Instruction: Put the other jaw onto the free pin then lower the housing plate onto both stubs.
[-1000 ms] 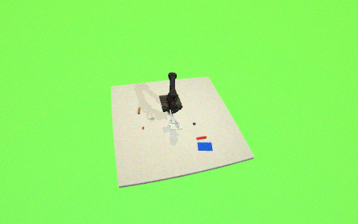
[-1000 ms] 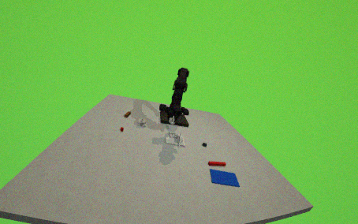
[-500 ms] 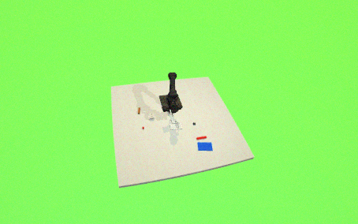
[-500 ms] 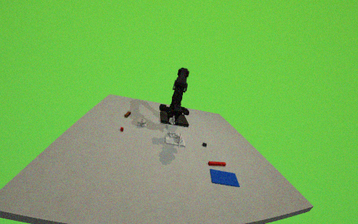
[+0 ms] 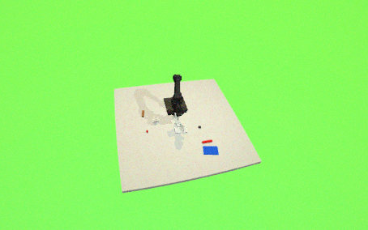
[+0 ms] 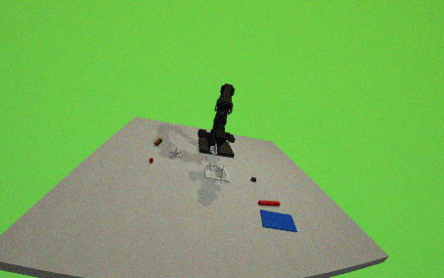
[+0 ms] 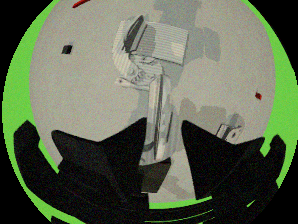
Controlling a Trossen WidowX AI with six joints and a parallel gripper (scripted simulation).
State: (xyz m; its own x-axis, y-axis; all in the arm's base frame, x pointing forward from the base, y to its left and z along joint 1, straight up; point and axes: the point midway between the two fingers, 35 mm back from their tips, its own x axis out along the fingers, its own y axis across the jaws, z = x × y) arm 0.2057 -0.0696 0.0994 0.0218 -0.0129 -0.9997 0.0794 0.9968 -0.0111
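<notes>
My gripper (image 7: 164, 123) is shut on a long, light grey jaw (image 7: 159, 100) (image 5: 175, 117) (image 6: 213, 149). In the wrist view the jaw points away from the fingers toward the gripper base plate (image 7: 172, 46) (image 5: 183, 131) (image 6: 226, 179). The jaw's far end overlaps the light fittings at the base's near side; whether it touches them or is raised above them I cannot tell. A dark-faced upright part (image 7: 134, 34) stands on the base. The pins and gear teeth are too small to make out. The light housing plate (image 7: 231, 132) (image 5: 156, 121) (image 6: 175, 153) lies apart, with holes in it.
A black cube (image 5: 199, 127) (image 6: 253, 179) (image 7: 67, 49), a red bar (image 5: 207, 142) (image 6: 269, 203) and a blue sheet (image 5: 211, 151) (image 6: 279, 220) lie on one side. A small red block (image 5: 147, 131) (image 6: 151, 161) (image 7: 258, 96) and a brown block (image 5: 143, 113) (image 6: 157, 142) lie on the other.
</notes>
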